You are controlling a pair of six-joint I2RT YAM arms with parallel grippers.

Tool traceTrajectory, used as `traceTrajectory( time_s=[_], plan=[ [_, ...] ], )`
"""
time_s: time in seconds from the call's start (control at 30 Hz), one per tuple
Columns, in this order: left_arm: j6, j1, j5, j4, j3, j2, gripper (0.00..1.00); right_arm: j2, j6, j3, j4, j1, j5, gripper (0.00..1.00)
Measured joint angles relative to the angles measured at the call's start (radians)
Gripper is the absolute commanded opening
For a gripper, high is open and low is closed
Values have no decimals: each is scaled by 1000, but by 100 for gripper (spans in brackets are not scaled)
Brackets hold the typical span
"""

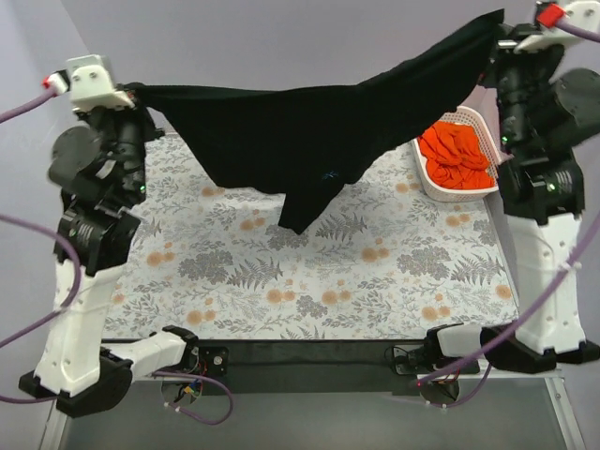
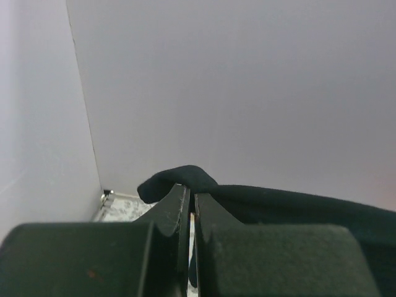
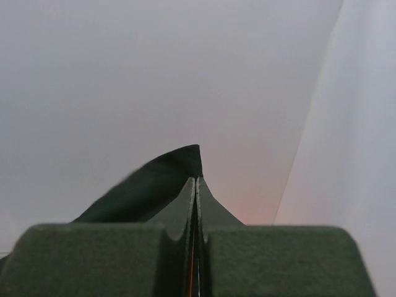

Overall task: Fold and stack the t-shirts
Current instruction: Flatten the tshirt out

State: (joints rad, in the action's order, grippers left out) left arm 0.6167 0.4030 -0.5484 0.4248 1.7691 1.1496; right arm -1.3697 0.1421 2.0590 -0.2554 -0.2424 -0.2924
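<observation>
The black t-shirt [image 1: 309, 131] hangs stretched in the air between both arms, above the far half of the table. Its lowest part droops to a point near the middle, just over the cloth. My left gripper [image 1: 139, 89] is shut on the shirt's left corner, seen in the left wrist view [image 2: 190, 193] with black cloth [image 2: 179, 179] bunched over the tips. My right gripper [image 1: 497, 36] is shut on the shirt's right corner, higher up; the right wrist view [image 3: 195, 179] shows the black cloth [image 3: 161, 179] pinched there. Orange t-shirts [image 1: 455, 155] lie crumpled in the basket.
A white lattice basket [image 1: 478, 117] stands at the far right of the table. A floral tablecloth [image 1: 309, 272] covers the table. Grey walls close in behind and at the left. Cables loop by both arm bases at the near edge.
</observation>
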Motion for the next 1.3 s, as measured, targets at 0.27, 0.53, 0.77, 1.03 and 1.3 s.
traceTrajectory(
  time_s=[0.27,0.53,0.77,1.03,1.3],
  plan=[
    [-58,0,119,9,30,-236,0,290,48,-132,47,0,35,1],
    [-79,0,201,45,113,-312,0,349,77,-19,35,-1,104,1],
    [-80,7,197,58,39,-231,0,241,95,69,7,-1,130,1],
    [-96,-21,166,-28,-268,35,0,48,123,-92,12,0,113,1],
    [-7,-227,256,-145,-533,431,0,-256,161,-478,151,0,71,1]
  ],
)
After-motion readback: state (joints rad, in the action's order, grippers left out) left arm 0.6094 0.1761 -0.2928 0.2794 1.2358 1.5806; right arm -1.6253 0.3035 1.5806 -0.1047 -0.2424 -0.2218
